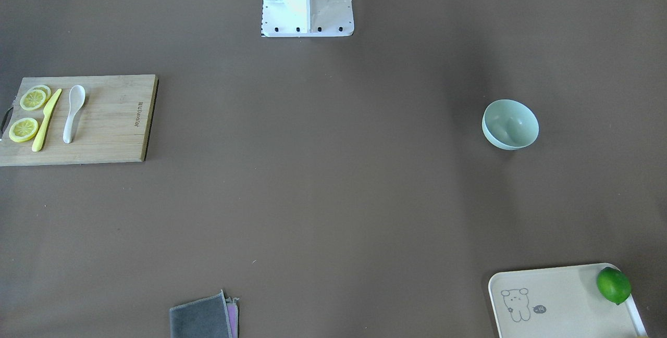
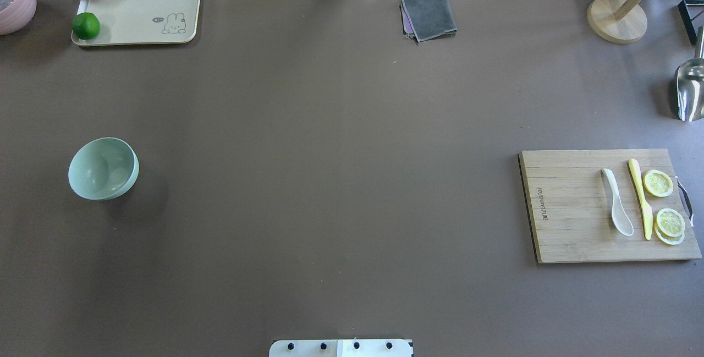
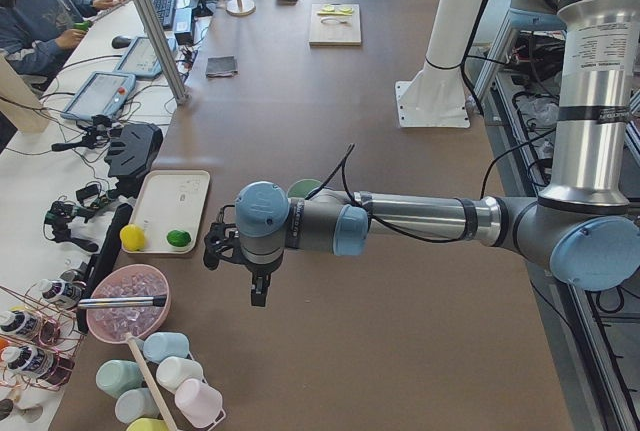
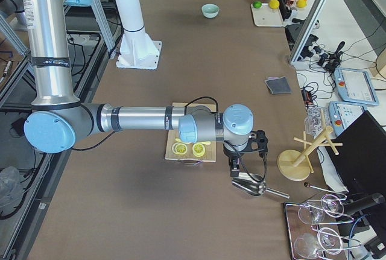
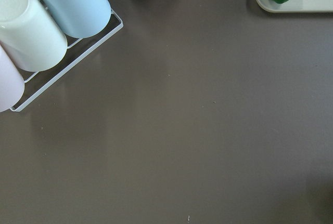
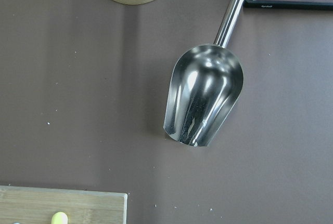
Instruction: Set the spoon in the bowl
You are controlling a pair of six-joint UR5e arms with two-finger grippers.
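Brown table [image 2: 330, 153] carries wooden cutting board [image 2: 572, 208] and bowl [image 2: 104, 169].

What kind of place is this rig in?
Probably a robotics lab: the left arm reaches over the table, a teach pendant lies beside it, and an operator sits alongside.

We see soft, even light and sharp views. The bowl [image 2: 103, 168] casts a faint shadow; the metal scoop [image 6: 204, 99] shows bright glare patches.

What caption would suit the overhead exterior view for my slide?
White spoon lies on the cutting board, across the table from the empty mint bowl.
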